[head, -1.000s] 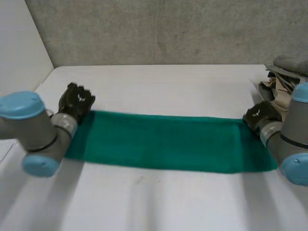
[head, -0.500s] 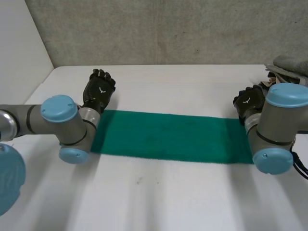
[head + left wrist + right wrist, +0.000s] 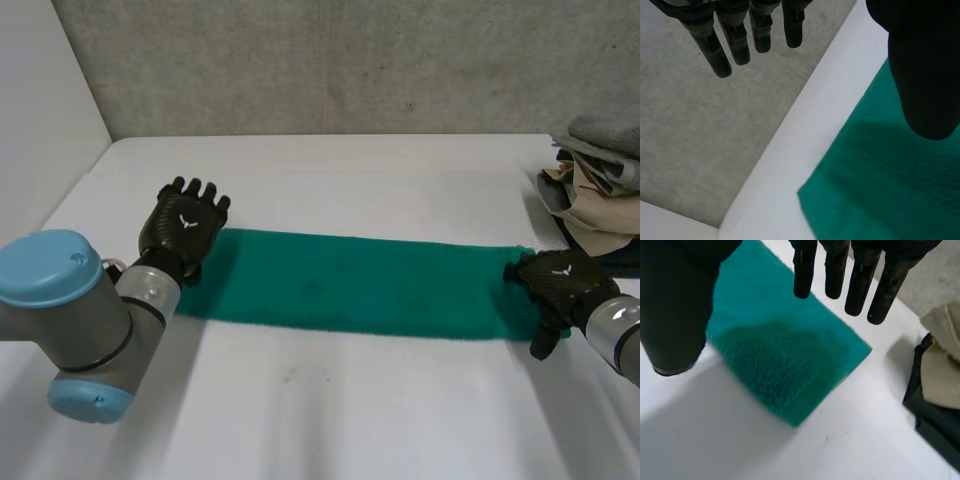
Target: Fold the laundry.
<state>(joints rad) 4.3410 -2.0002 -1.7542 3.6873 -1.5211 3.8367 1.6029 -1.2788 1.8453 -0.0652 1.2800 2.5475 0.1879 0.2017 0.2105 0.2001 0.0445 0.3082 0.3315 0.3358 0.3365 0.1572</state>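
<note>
The white desk (image 3: pixel 330 420) is sitting bare at its near side. A little farther back, a long green cloth (image 3: pixel 350 285) is lying flat across the desk, stretching from left to right. The right robot hand (image 3: pixel 560 285) is hovering over the cloth's right end, near the near corner. Its fingers (image 3: pixel 860 285) are sticking out straight and its thumb is spread apart, so it is open and holding nothing. The left robot hand (image 3: pixel 183 232) is hanging over the cloth's left end, at the far corner. Its fingers (image 3: pixel 740 45) are also pointing out straight, open and holding nothing. Farther back on the right, a pile of clothes (image 3: pixel 590 190) is resting on the desk. A grey wall (image 3: pixel 330 60) is standing behind everything.
</note>
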